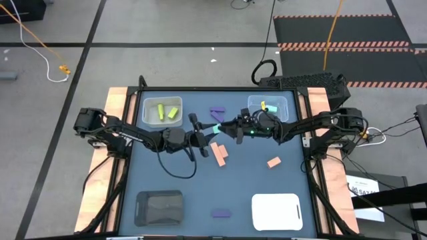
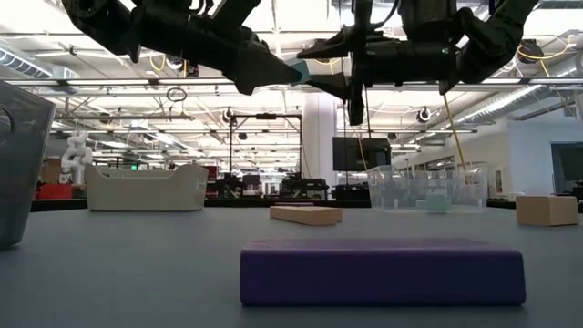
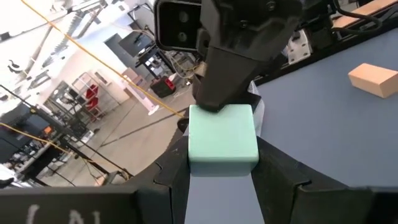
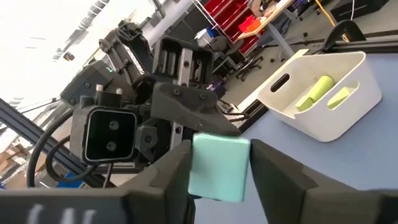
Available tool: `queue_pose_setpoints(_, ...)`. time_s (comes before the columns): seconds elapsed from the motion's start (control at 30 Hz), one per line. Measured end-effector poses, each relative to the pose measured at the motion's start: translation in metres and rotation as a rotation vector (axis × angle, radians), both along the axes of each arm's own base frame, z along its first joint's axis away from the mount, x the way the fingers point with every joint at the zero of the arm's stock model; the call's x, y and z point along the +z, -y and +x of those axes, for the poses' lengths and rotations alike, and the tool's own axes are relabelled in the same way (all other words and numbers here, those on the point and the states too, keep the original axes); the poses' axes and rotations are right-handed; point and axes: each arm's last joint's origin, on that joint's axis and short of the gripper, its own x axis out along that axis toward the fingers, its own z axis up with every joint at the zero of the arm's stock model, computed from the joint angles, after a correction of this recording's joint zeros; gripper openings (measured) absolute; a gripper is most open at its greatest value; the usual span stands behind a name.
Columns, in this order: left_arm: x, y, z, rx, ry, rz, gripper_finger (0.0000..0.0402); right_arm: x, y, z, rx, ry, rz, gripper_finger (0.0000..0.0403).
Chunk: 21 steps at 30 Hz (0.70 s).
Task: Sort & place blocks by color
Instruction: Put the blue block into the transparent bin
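High view: mint-teal block [image 1: 215, 129] mid-air, pinched between left tool [image 1: 208, 131] and right tool [image 1: 223, 127].

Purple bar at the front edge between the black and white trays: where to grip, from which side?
Grip the purple bar across its short width at mid-length, coming straight down. It lies flat with its long axis left-right, and both long faces look open, clear of the black tray and white tray.

Legible text: none | sheet [image 1: 369, 189] on floor beside worktop [image 1: 167, 180]: dark print present, too small to read | raised characters on left wrist housing [image 3: 68, 214]: partial, blurred, unreadable | signs, brands, numbers: none readable
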Motion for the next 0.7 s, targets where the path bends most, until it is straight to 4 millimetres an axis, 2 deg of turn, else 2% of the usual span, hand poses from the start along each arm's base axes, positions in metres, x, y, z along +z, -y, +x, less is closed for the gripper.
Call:
queue_pose_setpoints(0.17, 0.0006, 0.0020, -0.0001, -0.005, 0.003, 0.007, 0.0144, -0.0011, -0.0002, 0.0002, 0.001, -0.009, 0.006, 0.0216)
queue_pose_setpoints(0.3, 0.0006, 0.0021, -0.0001, -0.005, 0.006, 0.001, 0.0137, -0.0008, -0.0002, 0.0002, 0.001, -0.006, 0.005, 0.0237)
queue_pose_setpoints(0.7, 0.0008, -0.0058, 0.0003, 0.014, 0.020, -0.027, 0.0138, -0.0005, -0.0001, 0.0001, -0.004, -0.002, 0.005, 0.0203)
